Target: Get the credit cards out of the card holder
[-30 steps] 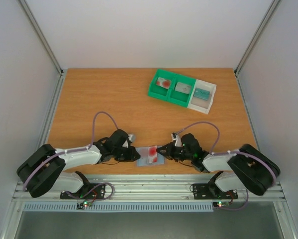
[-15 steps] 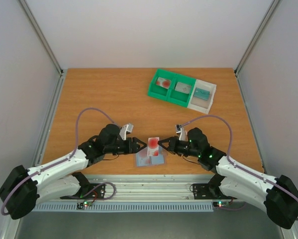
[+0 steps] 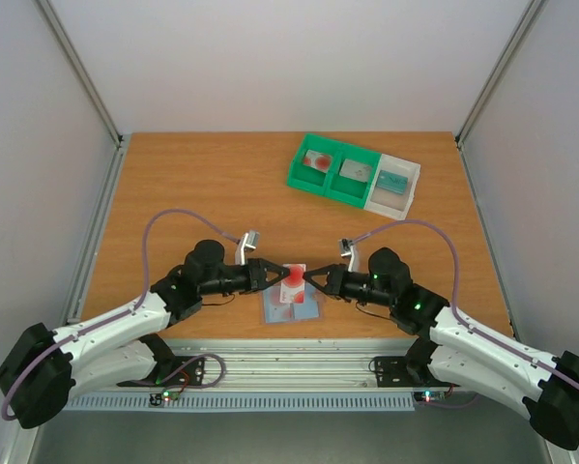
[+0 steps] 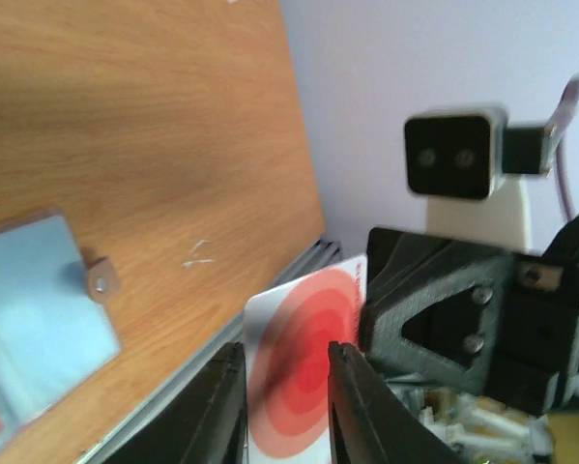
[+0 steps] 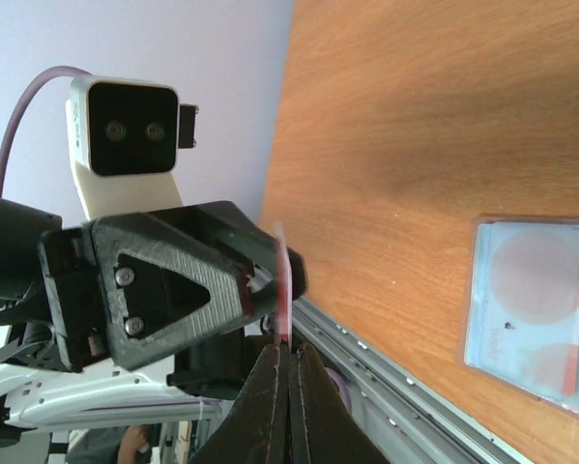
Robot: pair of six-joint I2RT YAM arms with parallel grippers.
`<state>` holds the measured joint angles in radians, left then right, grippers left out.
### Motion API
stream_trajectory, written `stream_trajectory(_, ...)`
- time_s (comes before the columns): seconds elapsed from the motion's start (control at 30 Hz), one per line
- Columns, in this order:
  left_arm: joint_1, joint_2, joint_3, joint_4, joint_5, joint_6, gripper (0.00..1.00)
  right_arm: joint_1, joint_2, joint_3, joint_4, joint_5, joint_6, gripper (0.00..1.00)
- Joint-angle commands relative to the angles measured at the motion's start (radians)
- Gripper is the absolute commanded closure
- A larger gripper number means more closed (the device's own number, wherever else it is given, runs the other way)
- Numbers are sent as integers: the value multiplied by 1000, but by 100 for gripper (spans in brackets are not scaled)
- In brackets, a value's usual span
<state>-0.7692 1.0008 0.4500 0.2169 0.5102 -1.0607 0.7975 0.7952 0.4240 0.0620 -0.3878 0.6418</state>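
Observation:
A whitish credit card with a big red round blotch hangs upright above the card holder. My right gripper is shut on its edge; the right wrist view shows the card edge-on, rising from the closed fingertips. My left gripper faces it from the left, open. Its two fingers stand apart in front of the card's face. The light blue-grey holder lies flat on the table, with reddish round shapes showing through its panels. In the left wrist view the holder lies at the left edge.
A green and white compartment tray with cards in its compartments sits at the back right. The metal rail of the table's near edge runs just below the holder. Grey walls close in both sides.
Both arms have stretched out from their tucked pose and risen. The red-blotched card has gone up and away from the holder, held by my right gripper alone.

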Motion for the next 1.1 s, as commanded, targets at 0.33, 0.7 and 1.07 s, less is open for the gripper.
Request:
stream_trajectory(0.33, -1, -70, -19, 161, 102, 32, 100, 22, -48, 179, -328, 23, -242, 80)
stream_trajectory(0.7, -1, -120, 115, -184, 313, 367, 100, 22, 63, 523, -803, -90, -609, 76)
stream_trajectory(1.07, -1, -115, 198, -385, 471, 518, 99, 22, 175, 602, -867, -315, -757, 77)
